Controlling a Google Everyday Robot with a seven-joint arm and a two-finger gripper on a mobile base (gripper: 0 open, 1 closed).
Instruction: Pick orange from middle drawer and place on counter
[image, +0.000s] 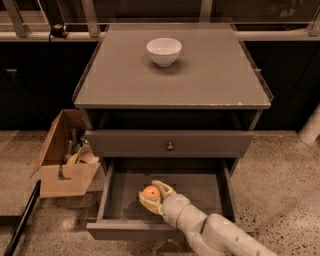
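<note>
The middle drawer (120, 200) is pulled out at the bottom of the cabinet. Inside it, my gripper (152, 195) reaches in from the lower right, its pale fingers (163, 188) closed around the small bright orange (150, 192). The orange is held above the drawer floor, left of centre. The counter (200, 75) is the flat grey-brown cabinet top above. My arm (210, 232) crosses the drawer's front edge.
A white bowl (164, 51) stands on the counter toward the back. The drawer above (170, 144) is closed, with a round knob. An open cardboard box (65, 155) with clutter sits on the speckled floor to the left. Dark cabinets line the back.
</note>
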